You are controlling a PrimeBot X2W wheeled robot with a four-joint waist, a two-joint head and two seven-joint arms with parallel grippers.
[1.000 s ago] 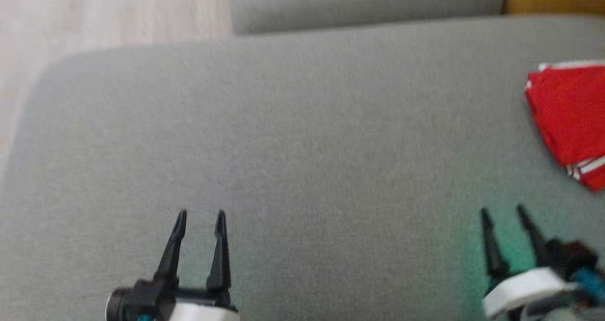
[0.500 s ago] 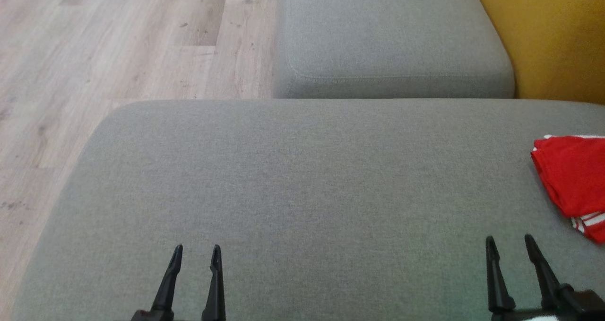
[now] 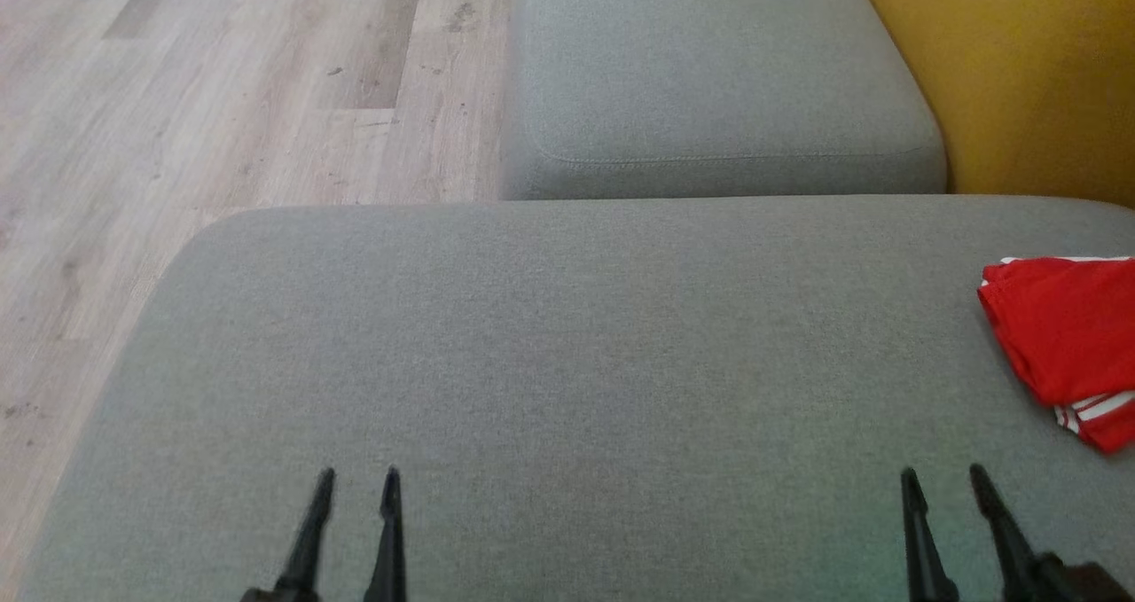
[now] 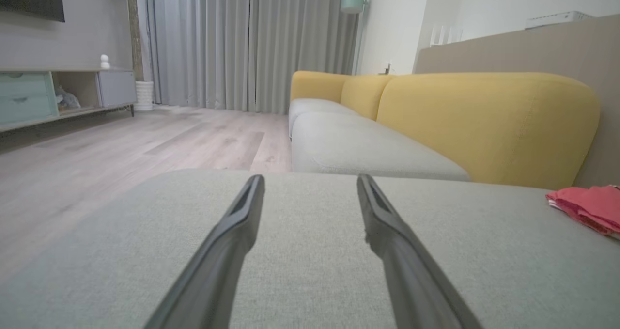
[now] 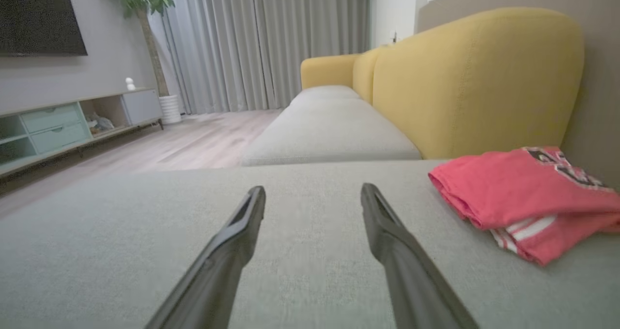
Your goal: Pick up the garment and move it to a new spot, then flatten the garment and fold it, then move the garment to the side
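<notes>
Garment (image 3: pixel 1064 336): red, white stripes at one end, folded into a compact bundle. It is laid flat on the grey cushion (image 3: pixel 567 363), at the cushion's right side; in the head view part of it is cut by the frame edge.

Long axis: run roughly from the cushion's far edge towards its near edge, slightly slanted. The striped end is pointed at the near edge. A smooth folded edge is turned towards the cushion's middle. A dark print is seen on the far end in the right wrist view.

Left gripper (image 3: pixel 358 474): fingers spread apart, nothing held between them; placed over the cushion's near left part, well apart from the garment.

Right gripper (image 3: pixel 942 473): fingers likewise spread, nothing held; placed over the cushion's near right part, near the striped end but not touching it.

Contact of the fingertips with the cushion cannot be told.
</notes>
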